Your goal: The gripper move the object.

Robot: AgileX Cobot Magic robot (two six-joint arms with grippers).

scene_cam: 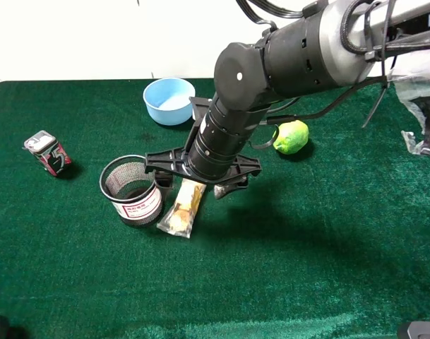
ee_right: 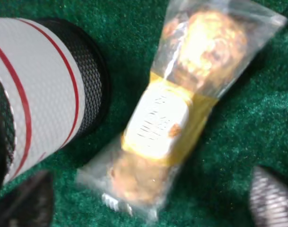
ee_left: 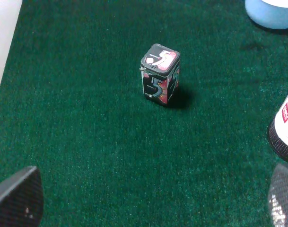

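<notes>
While the right gripper [scene_cam: 193,185] hangs with fingers spread wide above the packet [scene_cam: 183,210], we see it lying flat on the cloth [scene_cam: 306,247] at the mesh cup's [scene_cam: 130,201] three o'clock, outside it, holding gold-wrapped chocolates. The left gripper [ee_left: 148,201] is spread too.

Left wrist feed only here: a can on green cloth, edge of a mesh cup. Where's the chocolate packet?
Observer: The chocolate packet lies flat beside the mesh cup, on the cup's right in the high view.
Operator: Right arm near it?
Observer: Yes. The right gripper is right over the packet's far end.
Operator: Closed on it?
Observer: No. In the right wrist view the fingers stand wide apart, one on each side of the packet, not touching it.
</notes>
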